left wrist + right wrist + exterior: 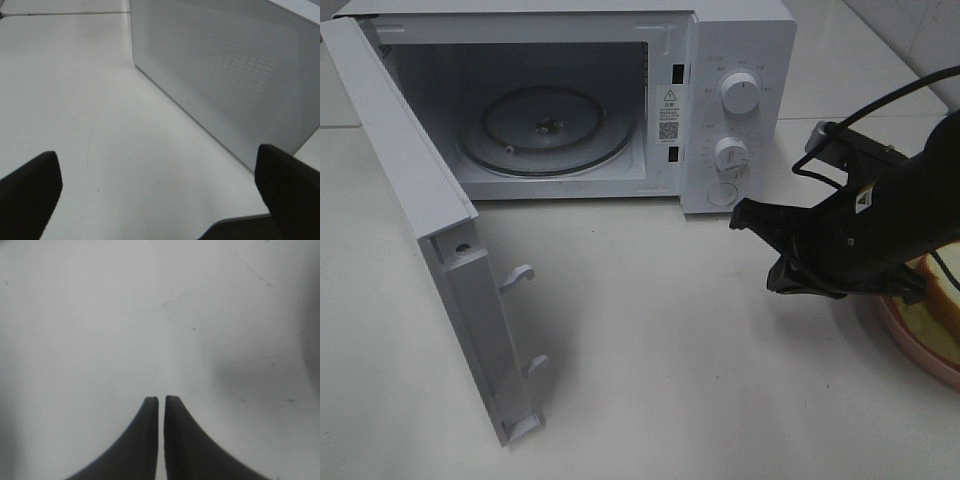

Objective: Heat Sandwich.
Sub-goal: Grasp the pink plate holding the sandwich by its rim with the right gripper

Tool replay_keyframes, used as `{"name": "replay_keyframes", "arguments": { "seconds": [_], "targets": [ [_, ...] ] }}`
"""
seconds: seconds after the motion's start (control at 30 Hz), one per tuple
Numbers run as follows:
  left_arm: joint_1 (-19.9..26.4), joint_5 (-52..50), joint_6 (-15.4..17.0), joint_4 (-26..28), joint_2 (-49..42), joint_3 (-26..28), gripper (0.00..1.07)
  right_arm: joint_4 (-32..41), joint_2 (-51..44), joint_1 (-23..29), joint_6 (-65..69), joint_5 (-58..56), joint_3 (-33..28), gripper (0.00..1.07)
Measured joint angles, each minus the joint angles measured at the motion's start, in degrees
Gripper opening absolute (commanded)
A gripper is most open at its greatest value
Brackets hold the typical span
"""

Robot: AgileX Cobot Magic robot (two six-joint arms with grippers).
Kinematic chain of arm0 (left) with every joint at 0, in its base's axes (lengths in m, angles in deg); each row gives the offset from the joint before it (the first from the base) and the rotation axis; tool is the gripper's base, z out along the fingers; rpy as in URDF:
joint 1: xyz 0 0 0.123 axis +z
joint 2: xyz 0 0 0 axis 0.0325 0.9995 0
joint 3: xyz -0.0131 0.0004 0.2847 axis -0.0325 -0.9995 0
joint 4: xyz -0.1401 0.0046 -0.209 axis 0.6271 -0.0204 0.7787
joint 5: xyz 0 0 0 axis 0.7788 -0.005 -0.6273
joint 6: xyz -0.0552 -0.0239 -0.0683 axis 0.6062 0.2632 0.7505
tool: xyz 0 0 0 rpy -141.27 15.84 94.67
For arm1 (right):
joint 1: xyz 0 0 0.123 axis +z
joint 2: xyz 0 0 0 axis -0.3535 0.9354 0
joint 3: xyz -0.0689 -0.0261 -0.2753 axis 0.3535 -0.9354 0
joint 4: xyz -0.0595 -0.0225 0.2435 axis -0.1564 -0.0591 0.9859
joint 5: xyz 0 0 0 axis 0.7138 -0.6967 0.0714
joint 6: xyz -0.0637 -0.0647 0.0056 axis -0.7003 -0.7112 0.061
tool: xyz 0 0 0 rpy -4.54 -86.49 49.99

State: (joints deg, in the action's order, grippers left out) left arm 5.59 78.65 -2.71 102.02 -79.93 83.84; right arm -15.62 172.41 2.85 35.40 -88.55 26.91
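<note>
The sandwich, white bread with a tan crust, lies on a pink plate at the right edge of the exterior view, half hidden by my right arm. My right gripper points left over the bare table, a little left of the plate and in front of the microwave's control panel. In the right wrist view that gripper is shut with nothing between its fingers. My left gripper is open and empty, facing the outside of the microwave door. The left gripper does not show in the exterior view.
The white microwave stands at the back with its door swung wide to the left. Its glass turntable carries nothing. Two knobs sit on the right panel. White tabletop stretches in front.
</note>
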Motion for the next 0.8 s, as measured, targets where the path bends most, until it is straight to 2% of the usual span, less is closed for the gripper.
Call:
{"name": "replay_keyframes", "arguments": {
  "seconds": [0.13,0.27,0.5,0.6,0.63,0.7,0.73,0.77,0.8],
  "targets": [
    [0.0,0.0,0.0,0.0,0.0,0.0,0.98,-0.17,-0.29,0.0,-15.58,-8.31,3.32,0.06],
    [0.0,0.0,0.0,0.0,0.0,0.0,0.98,-0.34,-0.4,0.0,-24.52,-11.8,4.53,0.07],
    [0.0,0.0,0.0,0.0,0.0,0.0,0.98,-1.78,-0.4,0.0,-28.82,-19.6,6.53,0.14],
    [0.0,0.0,0.0,0.0,0.0,0.0,0.98,-4.24,-0.4,0.0,-29.16,-24.29,8.71,0.28],
    [0.0,0.0,0.0,0.0,0.0,0.0,0.98,-4.24,-0.4,0.0,-29.16,-24.29,8.71,0.28],
    [0.0,0.0,0.0,0.0,0.0,0.0,0.98,-5.21,-0.4,0.0,-29.28,-26.01,9.68,0.4],
    [0.0,0.0,0.0,0.0,0.0,0.0,0.98,-5.67,-0.4,0.0,-29.45,-27.39,10.6,0.52],
    [0.0,0.0,0.0,0.0,0.0,0.0,0.98,-5.9,-0.4,0.0,-29.56,-28.02,11.06,0.6],
    [0.0,0.0,0.0,0.0,0.0,0.0,0.98,-5.9,-0.4,0.0,-29.56,-28.02,11.06,0.6]
  ]
}}
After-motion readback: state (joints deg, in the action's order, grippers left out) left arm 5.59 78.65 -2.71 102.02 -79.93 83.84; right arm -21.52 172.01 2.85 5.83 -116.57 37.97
